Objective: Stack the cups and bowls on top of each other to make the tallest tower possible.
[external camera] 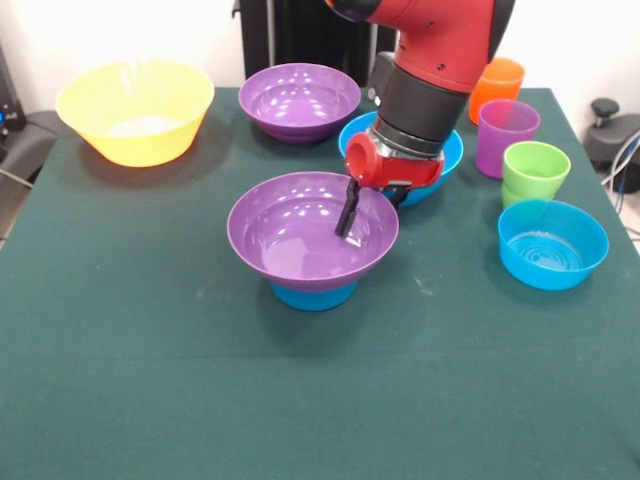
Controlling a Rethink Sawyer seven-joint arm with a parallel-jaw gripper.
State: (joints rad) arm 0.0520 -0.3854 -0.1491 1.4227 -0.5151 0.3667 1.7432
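The tower is a wide purple bowl (pixel 300 235) resting on an upright small blue bowl (pixel 313 295) at the table's middle. My gripper (pixel 374 205) is open and straddles the purple bowl's right rim, with one black finger (pixel 347 212) inside the bowl. Behind the arm sits the large blue bowl (pixel 452 152). A second purple bowl (pixel 300 100) and the yellow bowl (pixel 135 110) stand at the back. The orange cup (pixel 497 85), purple cup (pixel 507 135), green cup (pixel 535 170) and another small blue bowl (pixel 553 243) stand at the right. The light blue cup is out of view.
The green cloth table (pixel 150 380) ends close to the yellow bowl on the left and to the cups on the right. The robot's pedestal (pixel 300 30) stands behind the back purple bowl.
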